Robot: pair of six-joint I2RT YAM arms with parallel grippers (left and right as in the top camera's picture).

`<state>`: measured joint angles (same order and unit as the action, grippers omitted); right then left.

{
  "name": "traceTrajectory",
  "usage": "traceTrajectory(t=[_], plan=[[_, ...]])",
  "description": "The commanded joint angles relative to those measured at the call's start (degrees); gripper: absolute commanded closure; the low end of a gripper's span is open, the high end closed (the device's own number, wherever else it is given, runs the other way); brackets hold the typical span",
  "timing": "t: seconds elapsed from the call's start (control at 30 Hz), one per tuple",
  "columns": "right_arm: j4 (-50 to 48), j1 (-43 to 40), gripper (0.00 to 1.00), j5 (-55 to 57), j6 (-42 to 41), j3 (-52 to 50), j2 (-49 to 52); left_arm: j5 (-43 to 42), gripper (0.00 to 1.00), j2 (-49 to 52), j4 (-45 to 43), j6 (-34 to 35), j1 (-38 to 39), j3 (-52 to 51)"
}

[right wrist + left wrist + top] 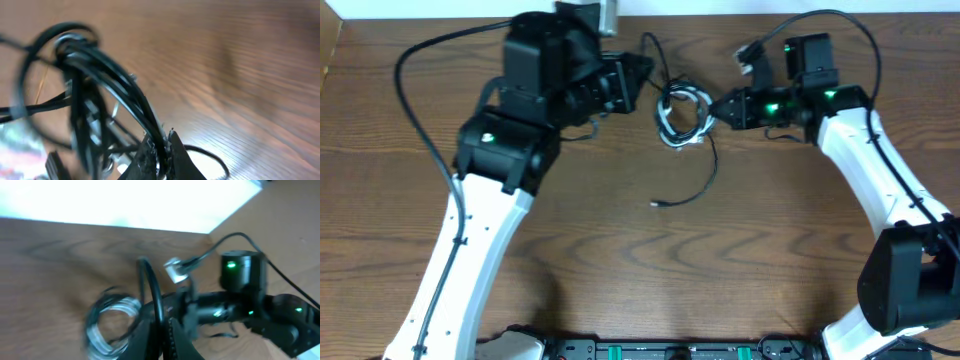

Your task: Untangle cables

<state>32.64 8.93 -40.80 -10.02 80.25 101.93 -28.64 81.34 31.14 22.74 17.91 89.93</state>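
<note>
W/ left end effector (640, 72) & right end effector (716, 108) both pinched shut on strands of the cables (682, 112), bunched upper-centre above desk (620, 230), pull apart slow, watch for snags.

The right hand (161, 150) has its dark fingertips pinched together on a strand of the black cables (107, 75). The cables arc up in blurred loops close to the lens, with something pale showing among them. The brown wooden counter (240, 65) lies behind.
</note>
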Motion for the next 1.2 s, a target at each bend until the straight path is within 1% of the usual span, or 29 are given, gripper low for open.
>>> traceTrajectory(t=[0.0, 0.13, 0.2, 0.33, 0.47, 0.57, 0.63, 0.7, 0.9, 1.03, 1.17], plan=[[1.64, -3.21, 0.99, 6.62, -6.78, 0.31, -1.88, -0.66, 0.93, -1.99, 3.28, 0.48, -3.28, 0.35], [4.87, -4.59, 0.99, 8.57, -6.91, 0.31, -1.97, 4.46, 0.93, -1.88, 11.47, 0.2, -5.55, 0.31], [6.84, -4.61, 0.99, 9.68, -6.84, 0.31, -1.97, 6.03, 0.92, -1.66, 15.08, -1.51, -5.86, 0.31], [9.05, -4.39, 0.99, 10.47, -6.62, 0.31, -1.97, 5.38, 0.93, -0.72, 20.2, -5.46, -5.4, 0.13], [9.35, -3.96, 0.99, 9.68, -6.01, 0.31, -1.97, 4.28, 0.93, 1.03, 22.84, -8.5, -4.02, -1.22], [9.35, -3.43, 0.99, 8.72, -5.57, 0.31, -1.97, -2.4, 0.92, 2.86, 22.51, -12.11, -2.86, -1.99], [9.35, -3.08, 0.99, 8.72, -5.57, 0.31, -1.97, -7.28, 0.92, 4.59, 20.87, -12.63, -1.62, -1.99], [9.33, -2.49, 0.99, 8.72, -5.57, 0.31, -1.97, -9.6, 0.93, 5.95, 18.64, -12.61, -0.26, -1.99], [9.14, -0.52, 0.99, 8.7, -5.57, 0.31, -1.97, -9.03, 0.93, 10.1, 13.25, -11.93, 4.48, -1.99], [9.14, -0.37, 0.99, 6.1, -5.2, 0.31, -1.97, -5.18, 0.93, 13.64, 12.92, -9.81, 5.79, -2.03], [8.96, -0.35, 0.99, 2.4, -4.92, 0.33, -1.97, -4.76, 0.93, 18.05, 12.83, -8.9, 6.01, -2.08]])
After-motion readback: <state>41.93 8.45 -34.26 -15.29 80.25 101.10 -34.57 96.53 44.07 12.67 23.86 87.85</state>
